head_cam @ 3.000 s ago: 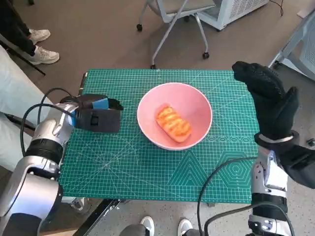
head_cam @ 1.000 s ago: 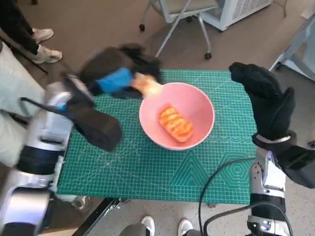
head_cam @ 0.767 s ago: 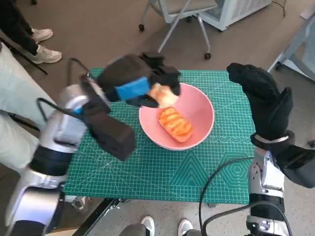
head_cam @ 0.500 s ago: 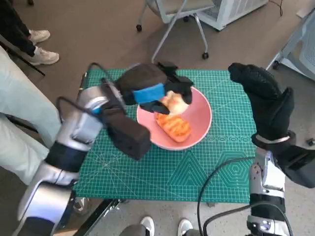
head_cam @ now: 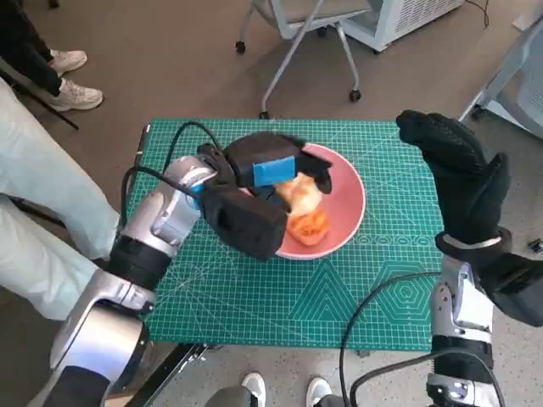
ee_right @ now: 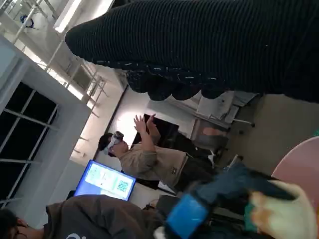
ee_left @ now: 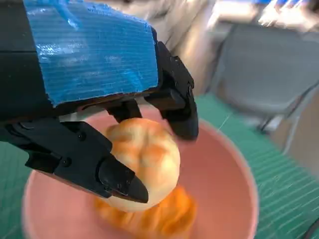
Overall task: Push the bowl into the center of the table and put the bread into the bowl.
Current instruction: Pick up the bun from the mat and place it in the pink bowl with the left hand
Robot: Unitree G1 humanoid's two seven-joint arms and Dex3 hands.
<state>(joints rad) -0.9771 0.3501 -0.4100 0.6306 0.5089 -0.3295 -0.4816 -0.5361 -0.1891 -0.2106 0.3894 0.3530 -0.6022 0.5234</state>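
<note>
The bowl (head_cam: 335,203) sits on the green mat (head_cam: 254,280), near the middle and toward its far edge. The left hand (head_cam: 271,165) is over the bowl, fingers (ee_left: 114,177) gripping a pale bun (ee_left: 142,159) above the bowl's inside. An orange bread (head_cam: 310,225) lies on the bowl's floor, under the bun. The right hand (head_cam: 462,174) is raised above the mat's right edge, apart from the bowl, fingers straight and holding nothing. A chair (head_cam: 297,25) stands beyond the far edge.
</note>
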